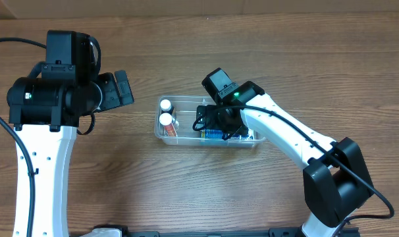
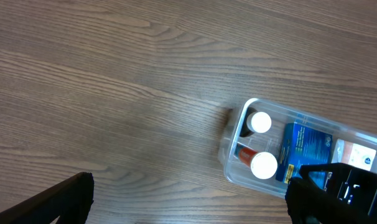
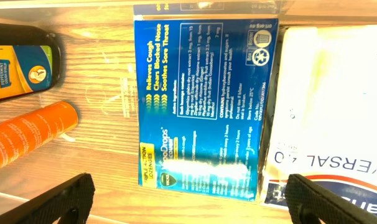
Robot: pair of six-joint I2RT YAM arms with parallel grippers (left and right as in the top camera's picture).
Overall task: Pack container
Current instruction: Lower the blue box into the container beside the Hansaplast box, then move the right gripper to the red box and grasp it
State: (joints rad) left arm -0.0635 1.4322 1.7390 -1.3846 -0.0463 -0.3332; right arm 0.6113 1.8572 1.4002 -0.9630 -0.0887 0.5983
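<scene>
Two bottles (image 1: 166,120), a blue box (image 3: 204,106) and a white box (image 3: 331,112) lie in the container (image 1: 186,141) mid-table. The right gripper (image 3: 190,186) hangs over them, fingers apart. The left gripper (image 2: 190,186), also spread, hovers over the wooden table (image 1: 186,46).

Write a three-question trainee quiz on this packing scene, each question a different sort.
1. True or false: the clear rectangular plastic container holds two white-capped bottles.
2. Which claw hangs over the container? A left, B right, C neither.
3. Fill in: the flat cardboard box lying between the bottles and the white cardboard box is coloured ____.
Key: 1 true; 2 B, the right claw, open; 3 blue.
</scene>
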